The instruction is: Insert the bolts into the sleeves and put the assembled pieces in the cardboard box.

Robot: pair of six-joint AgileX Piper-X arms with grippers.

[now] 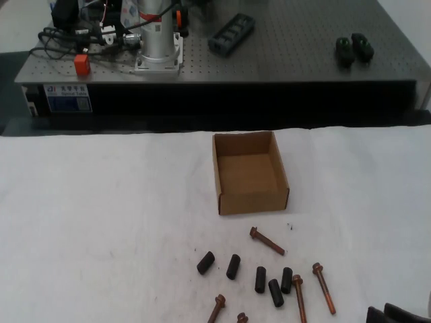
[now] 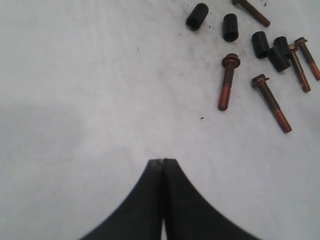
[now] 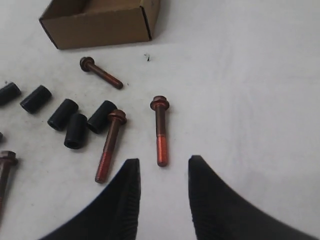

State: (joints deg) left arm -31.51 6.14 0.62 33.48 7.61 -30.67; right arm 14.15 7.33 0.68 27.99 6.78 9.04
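Observation:
An open, empty cardboard box (image 1: 252, 200) stands mid-table on the white cloth. In front of it lie several copper-coloured bolts (image 1: 267, 241) and several black sleeves (image 1: 233, 266), all loose and apart from one another. My right gripper (image 3: 163, 161) is open low over the cloth, with one bolt (image 3: 160, 131) lying just ahead of the gap between its fingers. Another bolt (image 3: 110, 145) and a cluster of sleeves (image 3: 75, 130) lie beside it, with the box (image 3: 100, 25) beyond. My left gripper (image 2: 163, 161) is shut and empty over bare cloth. Bolts (image 2: 227, 81) and sleeves (image 2: 230, 27) lie some way ahead of it.
Behind the cloth is a perforated metal bench (image 1: 303, 60) carrying a silver post (image 1: 158, 40), cables, an orange block (image 1: 81, 64), a black tray (image 1: 231, 33) and two small black parts (image 1: 353, 48). Bare white cloth (image 1: 101, 215) stretches to the left of the box.

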